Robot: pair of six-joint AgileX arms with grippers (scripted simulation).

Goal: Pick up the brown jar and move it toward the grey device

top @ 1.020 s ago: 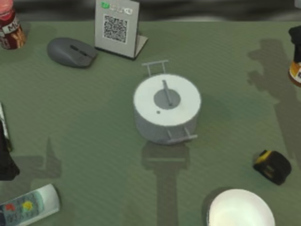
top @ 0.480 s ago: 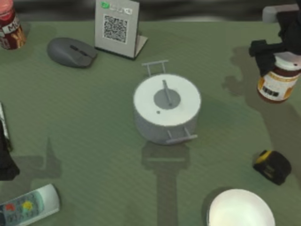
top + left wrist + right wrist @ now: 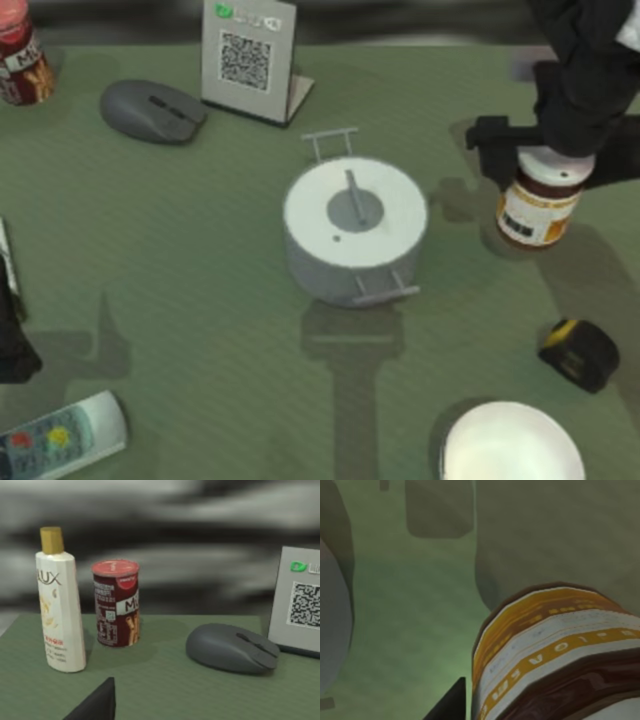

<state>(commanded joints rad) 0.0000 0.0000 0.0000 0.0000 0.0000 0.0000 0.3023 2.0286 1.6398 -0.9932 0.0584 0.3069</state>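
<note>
The brown jar (image 3: 537,210), white-lidded with a white-and-yellow barcode label, hangs tilted just right of the grey device (image 3: 355,232), a small gap between them. My right gripper (image 3: 553,158) is shut on the jar's lid from above. In the right wrist view the jar's label (image 3: 555,645) fills the lower right, one dark fingertip (image 3: 451,705) sits beside it, and the device's wall (image 3: 332,620) shows at the edge. My left gripper (image 3: 12,345) is parked at the table's left edge, open, with one fingertip (image 3: 97,702) showing.
A tape measure (image 3: 580,352) and a white bowl (image 3: 512,445) lie in front of the jar. A mouse (image 3: 152,110), QR stand (image 3: 248,60) and red-lidded jar (image 3: 20,55) stand at the back left. A remote (image 3: 65,435) lies front left, and a lotion bottle (image 3: 59,605) stands beside the red-lidded jar.
My right arm has carried the brown jar in from the table's right edge, moving left toward the grey device. The left arm has not moved.
</note>
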